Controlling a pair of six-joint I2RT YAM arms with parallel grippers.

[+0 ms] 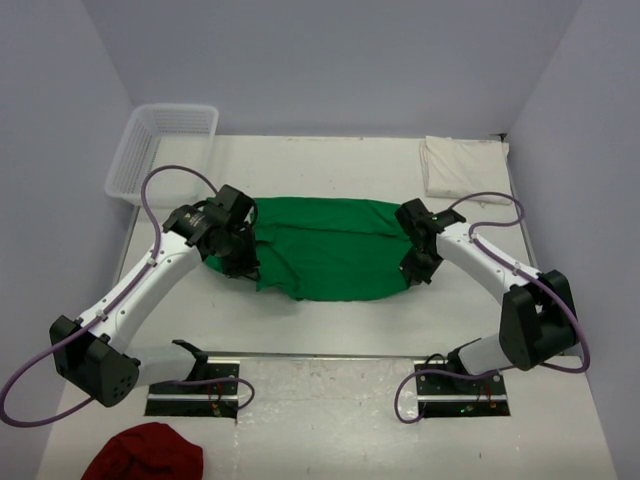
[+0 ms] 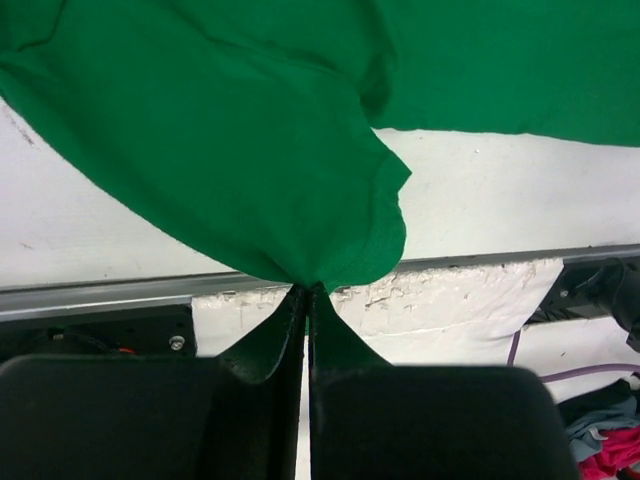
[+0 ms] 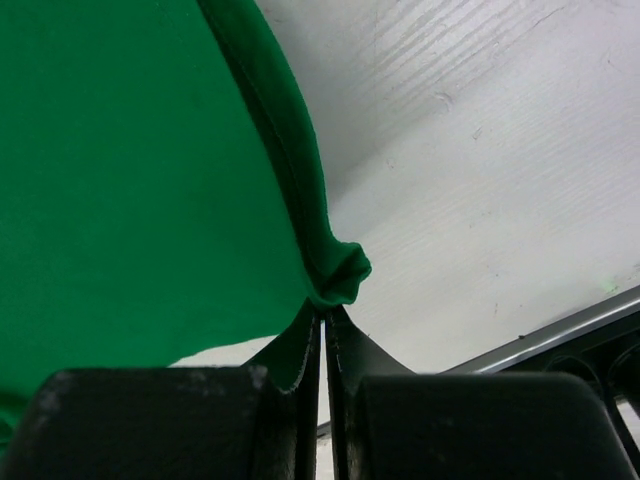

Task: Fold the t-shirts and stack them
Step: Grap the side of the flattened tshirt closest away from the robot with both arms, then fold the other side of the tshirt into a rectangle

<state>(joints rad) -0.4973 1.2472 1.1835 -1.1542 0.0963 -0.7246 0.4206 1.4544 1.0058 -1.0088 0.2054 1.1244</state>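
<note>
Green t-shirt [image 1: 330,250] is spread mid-table, its side edges clamped between the fingers of left gripper [image 2: 307,292] and right gripper [image 3: 326,312]; white table [image 1: 330,335] is exposed nearward; cream-white t-shirt [image 1: 462,165] is laid far right

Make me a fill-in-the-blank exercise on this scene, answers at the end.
1. The left claw and the right claw are each shut on the spread t-shirt, whose colour is ____.
2. The folded cream-white t-shirt lies at the far ____ corner of the table.
3. The dark red cloth lies near the base of the ____ arm.
Missing words: green; right; left.
</note>
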